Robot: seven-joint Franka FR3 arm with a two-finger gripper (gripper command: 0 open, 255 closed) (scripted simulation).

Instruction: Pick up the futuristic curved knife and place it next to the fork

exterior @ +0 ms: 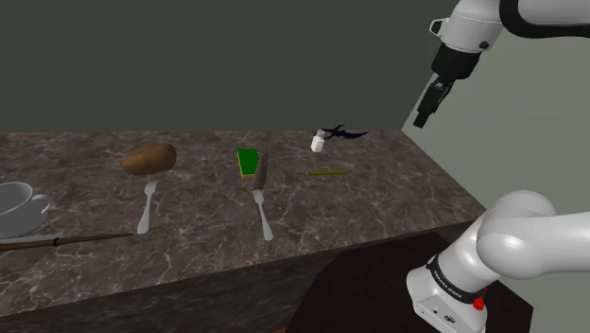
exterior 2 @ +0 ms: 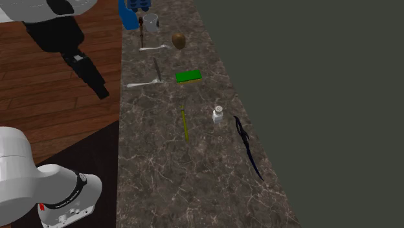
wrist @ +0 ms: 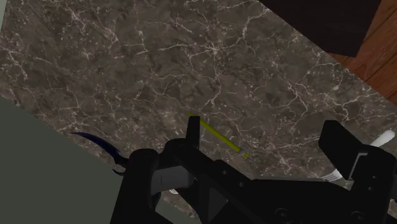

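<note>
Plainly with nothing grasped yet, the end effector [exterior: 423, 117] hangs released and empty high off the table [exterior: 397, 201], because the dark blue curved knife [exterior: 346, 133] lies flat well below and beyond it, apart from the fork [exterior: 262, 213].

In the wrist view the gripper [wrist: 240, 145] is covering only the handle end of the knife [wrist: 95, 144], leaving its dark blue curved blade showing at the counter's [wrist: 191, 57] back edge. It is also hiding one end of the yellow-green stick [wrist: 219, 135] and most of a fork [wrist: 383, 137], whose pale end is running off the picture. In the shoulder view the shaker [exterior: 319, 142] is overlapping one end of the knife near the back edge. The picture's left edge is cutting off the cup [exterior: 19, 203] and the brown-handled tool [exterior: 95, 236] by the front edge. In the second exterior view a blue thing [exterior 2: 131, 10] at the counter's far end is being cropped, and it is too small to identify.
</note>
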